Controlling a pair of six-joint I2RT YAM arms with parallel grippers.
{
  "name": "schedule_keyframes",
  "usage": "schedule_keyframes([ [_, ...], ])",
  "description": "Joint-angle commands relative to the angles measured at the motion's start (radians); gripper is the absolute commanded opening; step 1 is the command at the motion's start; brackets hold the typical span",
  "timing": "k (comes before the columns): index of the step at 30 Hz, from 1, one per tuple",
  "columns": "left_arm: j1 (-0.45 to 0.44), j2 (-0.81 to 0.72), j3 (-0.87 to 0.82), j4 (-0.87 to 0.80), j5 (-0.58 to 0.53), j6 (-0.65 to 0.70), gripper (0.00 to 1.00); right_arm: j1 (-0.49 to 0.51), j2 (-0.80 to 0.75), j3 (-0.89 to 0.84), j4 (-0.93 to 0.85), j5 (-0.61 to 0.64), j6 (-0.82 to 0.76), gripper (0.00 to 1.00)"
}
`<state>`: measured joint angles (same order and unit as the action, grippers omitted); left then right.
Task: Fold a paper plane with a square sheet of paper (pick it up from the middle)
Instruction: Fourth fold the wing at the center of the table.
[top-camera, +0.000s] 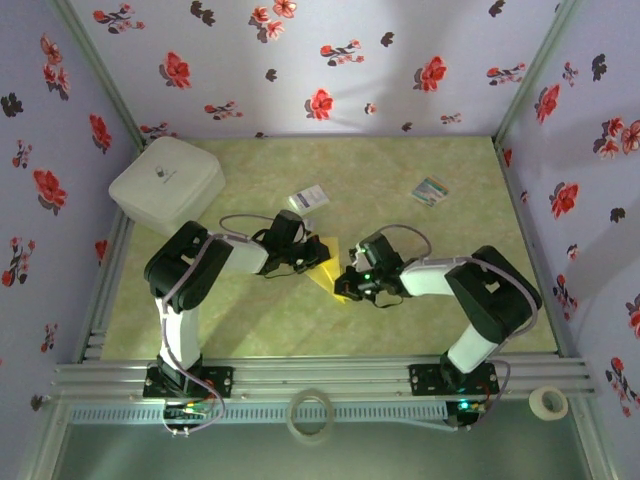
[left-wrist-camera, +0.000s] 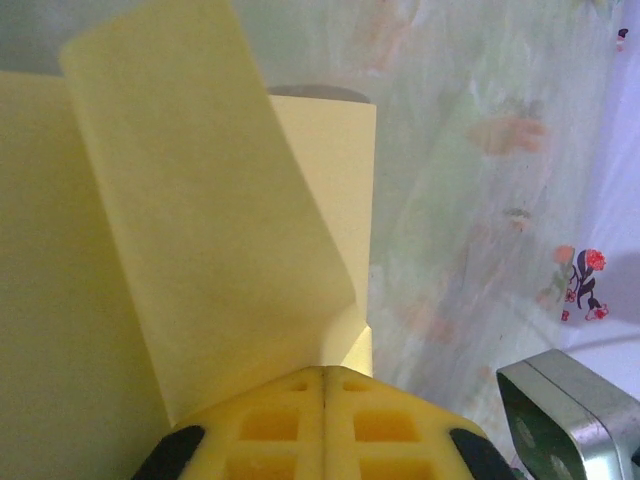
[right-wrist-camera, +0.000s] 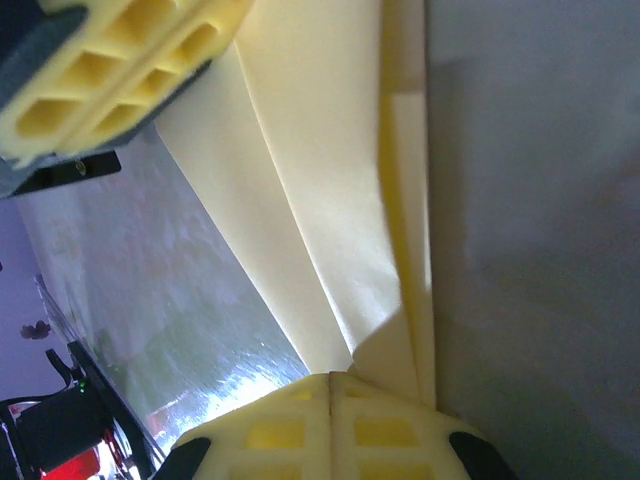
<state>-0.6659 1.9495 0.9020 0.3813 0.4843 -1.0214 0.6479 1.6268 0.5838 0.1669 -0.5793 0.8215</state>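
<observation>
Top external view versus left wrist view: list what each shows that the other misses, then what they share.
Top external: white box, blue-printed card, striped card, right end effector. Left wrist: a folded flap standing up, seen close. Shared: the yellow sheet of paper pinched in the shut left end effector, and the green tabletop.

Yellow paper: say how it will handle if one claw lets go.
Probably floppy: a flap of the yellow paper curls loose above the left claw. Likely to droop from the right claw, pinching just an edge. Its creases may stiffen it slightly.
</observation>
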Motion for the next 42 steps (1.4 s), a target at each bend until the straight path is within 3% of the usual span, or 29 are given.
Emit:
schedule_keyframes([
  [1,0.000,0.040,-0.025,-0.047,-0.024,0.007,0.00,0.004,-0.031,-0.059,-0.094,0.007,-0.004,0.04],
  [10,0.000,0.035,-0.031,-0.038,-0.024,0.002,0.00,0.016,-0.124,-0.135,-0.092,0.030,0.041,0.03],
  [17,0.000,0.024,-0.036,-0.041,-0.024,0.003,0.00,0.006,-0.259,0.022,-0.264,0.100,-0.034,0.03],
  [30,-0.001,0.032,-0.037,-0.025,-0.021,-0.001,0.00,-0.021,0.031,0.238,-0.193,0.075,-0.030,0.04],
  [42,-0.003,0.021,-0.031,-0.023,-0.010,0.000,0.00,-0.031,0.117,0.161,-0.212,0.128,-0.061,0.02],
])
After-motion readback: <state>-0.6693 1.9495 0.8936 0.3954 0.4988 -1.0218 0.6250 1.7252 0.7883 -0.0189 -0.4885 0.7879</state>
